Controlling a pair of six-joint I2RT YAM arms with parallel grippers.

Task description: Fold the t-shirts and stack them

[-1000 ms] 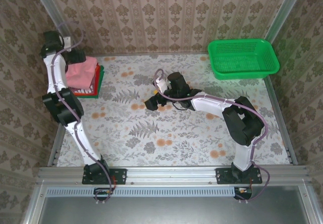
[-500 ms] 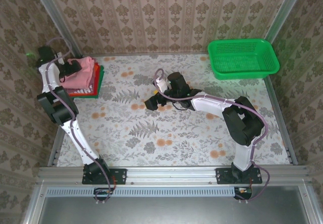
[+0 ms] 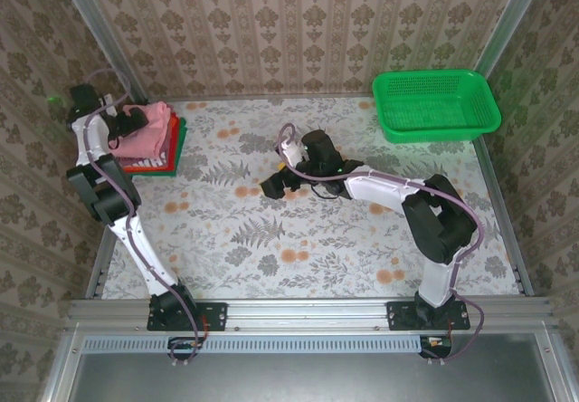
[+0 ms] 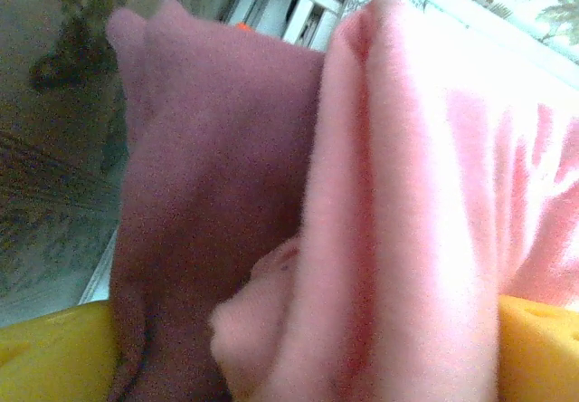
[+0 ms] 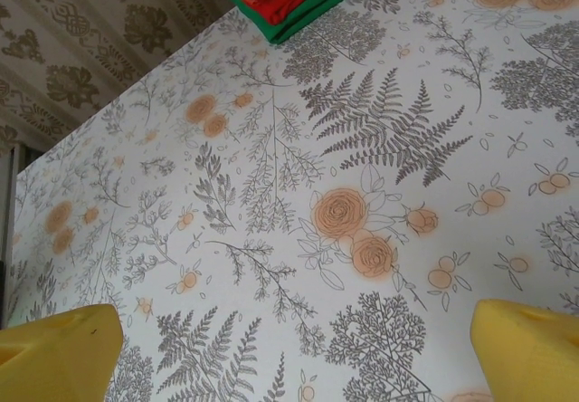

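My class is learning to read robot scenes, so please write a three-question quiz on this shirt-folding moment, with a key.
1. True or false: the pink t-shirt lies on top of the stack.
2. The right gripper is above: A) the green basket, B) bare table, C) the stack.
3. Fill in: the stack's bottom shirt is ____.
Key: 1 true; 2 B; 3 green.

The left arm (image 3: 136, 239) was extended far forward with its elbow raised. The left gripper (image 3: 127, 123) sat ahead of its wrist, jaws spread wide, yellow fingers (image 4: 45, 357) well apart. The right arm (image 3: 380, 187) reached forward and leftward, forearm low. The right gripper (image 3: 271, 186) pointed leftward from its wrist, jaws likewise fully spread.
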